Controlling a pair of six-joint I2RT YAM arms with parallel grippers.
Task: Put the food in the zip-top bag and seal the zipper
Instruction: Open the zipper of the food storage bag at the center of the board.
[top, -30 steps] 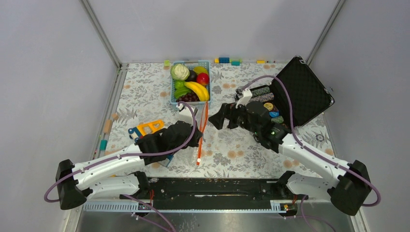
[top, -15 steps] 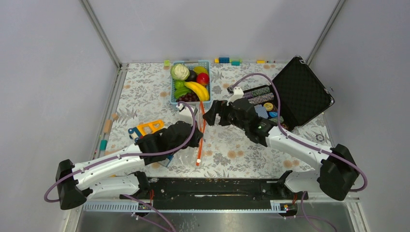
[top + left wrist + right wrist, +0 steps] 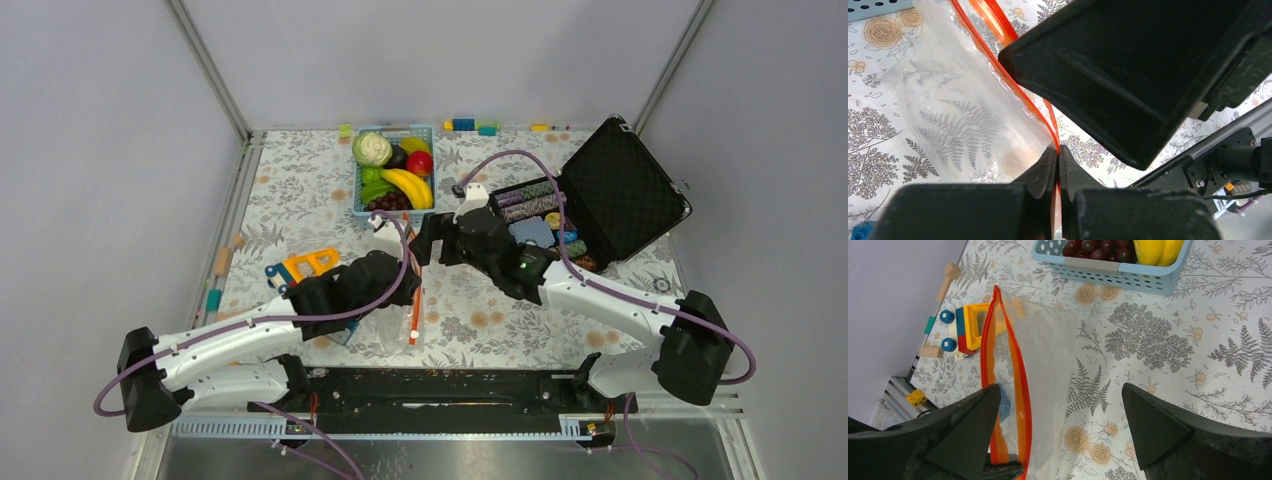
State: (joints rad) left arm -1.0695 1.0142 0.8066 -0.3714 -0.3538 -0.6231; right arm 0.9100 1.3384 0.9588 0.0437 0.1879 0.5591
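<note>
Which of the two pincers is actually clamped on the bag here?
The left pincer: its jaws are shut on the orange-red zipper. The right pincer stands wide open over the zip-top bag, holding nothing.

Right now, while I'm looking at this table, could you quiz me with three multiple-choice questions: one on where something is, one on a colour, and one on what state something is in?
1. Where is the toy food? A on a shelf; B in the blue basket; C on the floor.
2. What colour is the zipper of the zip-top bag? A orange-red; B blue; C black.
3. How is the left gripper? A wide open and empty; B holding a spoon; C shut on the zipper.

Answers:
1 B, the fruit lies piled inside the basket.
2 A, both wrist views show an orange-red strip.
3 C, its fingers are pinched together on the strip.
</note>
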